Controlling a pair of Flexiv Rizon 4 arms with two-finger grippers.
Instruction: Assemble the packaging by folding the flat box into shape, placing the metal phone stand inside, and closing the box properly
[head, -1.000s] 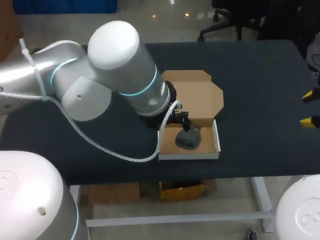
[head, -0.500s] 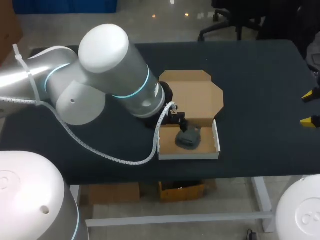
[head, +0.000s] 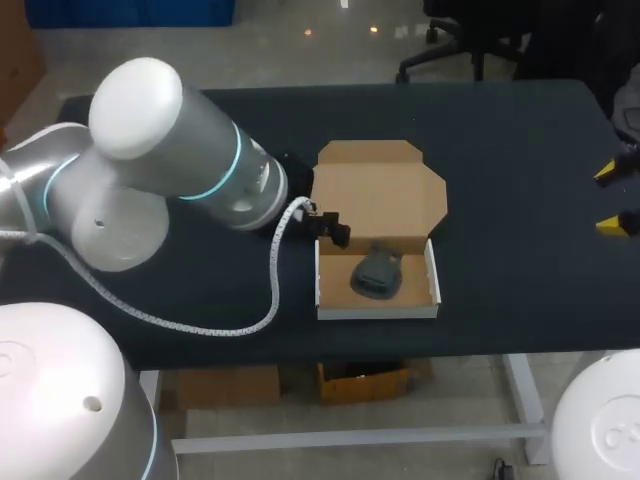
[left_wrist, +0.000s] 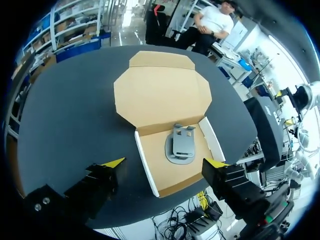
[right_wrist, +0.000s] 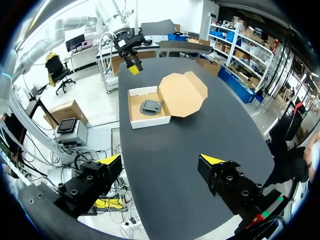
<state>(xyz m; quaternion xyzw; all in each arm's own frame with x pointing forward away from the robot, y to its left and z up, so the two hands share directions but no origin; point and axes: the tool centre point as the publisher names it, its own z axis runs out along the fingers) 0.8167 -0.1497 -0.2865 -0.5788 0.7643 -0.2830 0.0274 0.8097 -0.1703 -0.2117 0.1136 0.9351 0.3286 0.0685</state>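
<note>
Left tool (head: 326, 224): fingers wide apart, empty, just left of box (head: 377, 312).
Phone stand (head: 377, 274): lying inside box tray; lid (head: 380, 195) flat open behind.
Right tool (head: 612, 198): agape, empty, well right of box.
Risk: folding the lid may drag the unbraced tray across the tabletop (head: 520, 150).

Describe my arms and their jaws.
Left arm: thick rounded white-grey tubes, glowing teal ring at the joint, a white spiral-wrapped cable trailing alongside. Right arm: a white dome and the jaws show. Both have black blocky jaws, yellow-tipped.
</note>
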